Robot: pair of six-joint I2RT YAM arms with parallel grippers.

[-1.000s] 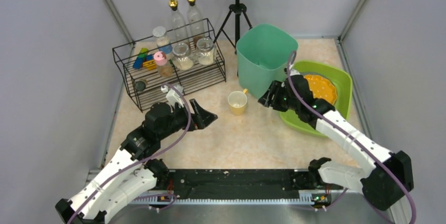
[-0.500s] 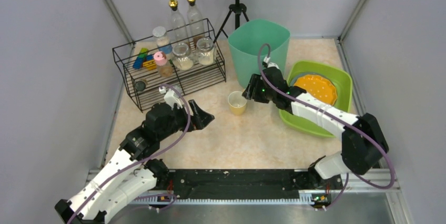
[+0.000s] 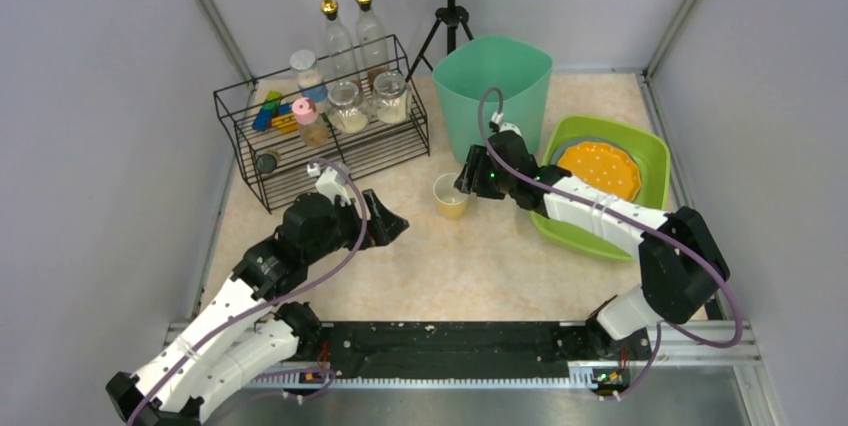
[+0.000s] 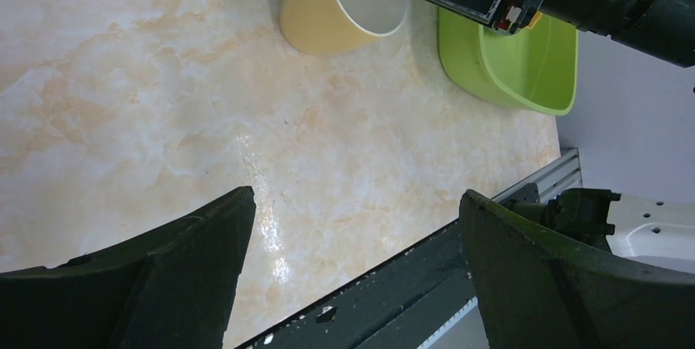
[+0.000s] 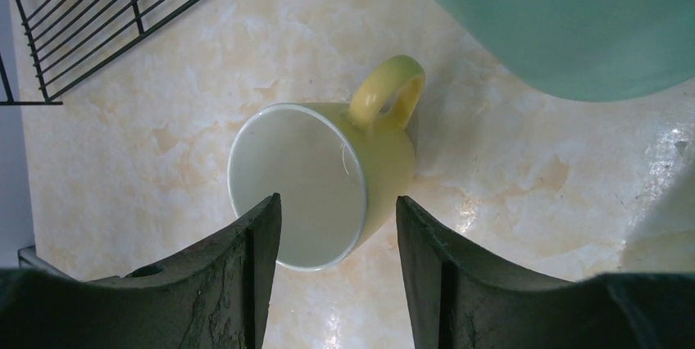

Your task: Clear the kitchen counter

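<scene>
A yellow mug stands upright on the beige marbled kitchen counter, white inside, its handle toward the green tub. It also shows in the right wrist view and the left wrist view. My right gripper is open and hovers just right of and above the mug; its fingertips frame the mug's near rim without touching it. My left gripper is open and empty, well above the counter left of the mug.
A tall green tub stands behind the mug. A lime green basin holding an orange plate sits at the right. A black wire rack with jars and bottles is at the back left. The black front rail is near.
My right gripper has swung left from in front of the green tub to the yellow mug. The left arm has barely moved.
</scene>
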